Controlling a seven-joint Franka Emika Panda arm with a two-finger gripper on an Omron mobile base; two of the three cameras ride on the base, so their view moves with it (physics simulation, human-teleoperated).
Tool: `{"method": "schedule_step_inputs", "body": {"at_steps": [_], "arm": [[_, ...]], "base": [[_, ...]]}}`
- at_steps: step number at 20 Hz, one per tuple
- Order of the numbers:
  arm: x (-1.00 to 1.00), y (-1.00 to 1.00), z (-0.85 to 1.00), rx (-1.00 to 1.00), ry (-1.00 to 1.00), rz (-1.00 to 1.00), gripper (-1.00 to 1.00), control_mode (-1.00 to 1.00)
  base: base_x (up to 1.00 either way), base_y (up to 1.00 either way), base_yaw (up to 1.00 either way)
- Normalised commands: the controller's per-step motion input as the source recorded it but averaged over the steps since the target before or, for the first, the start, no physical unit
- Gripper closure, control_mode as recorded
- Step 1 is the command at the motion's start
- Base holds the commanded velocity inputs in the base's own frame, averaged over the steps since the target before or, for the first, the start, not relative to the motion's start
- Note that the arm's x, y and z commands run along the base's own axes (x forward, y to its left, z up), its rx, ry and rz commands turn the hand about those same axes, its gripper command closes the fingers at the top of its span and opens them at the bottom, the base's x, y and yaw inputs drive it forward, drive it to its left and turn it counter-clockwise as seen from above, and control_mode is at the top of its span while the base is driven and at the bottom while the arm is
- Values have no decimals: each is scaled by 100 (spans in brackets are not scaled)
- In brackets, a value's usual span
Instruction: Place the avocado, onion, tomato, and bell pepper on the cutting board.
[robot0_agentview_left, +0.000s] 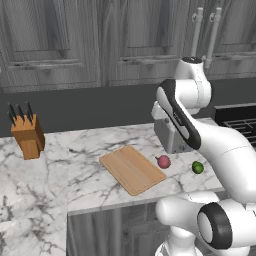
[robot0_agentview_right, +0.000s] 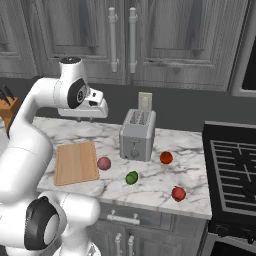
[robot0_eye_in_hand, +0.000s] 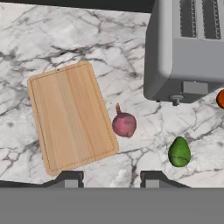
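Note:
The cutting board lies bare on the marble counter. Just to its right rests the purple onion. Further right is the green avocado. An orange-red ball sits beside the toaster and a red one near the counter's front edge. I cannot tell which is the tomato and which the bell pepper. My gripper hangs high above the board's near corner, open, with nothing between its fingers.
A grey toaster stands behind the produce. A wooden knife block is at the far left. A black stove borders the counter on the right. Cabinets hang above the back wall.

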Motion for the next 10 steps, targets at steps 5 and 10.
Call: {"method": "schedule_step_inputs", "body": {"at_steps": [5,10], "arm": [[0,0,-5,0,3,0,-100,-100],[0,0,-10,0,6,0,-100,-100]], "base": [[0,0,0],[0,0,0]]}}
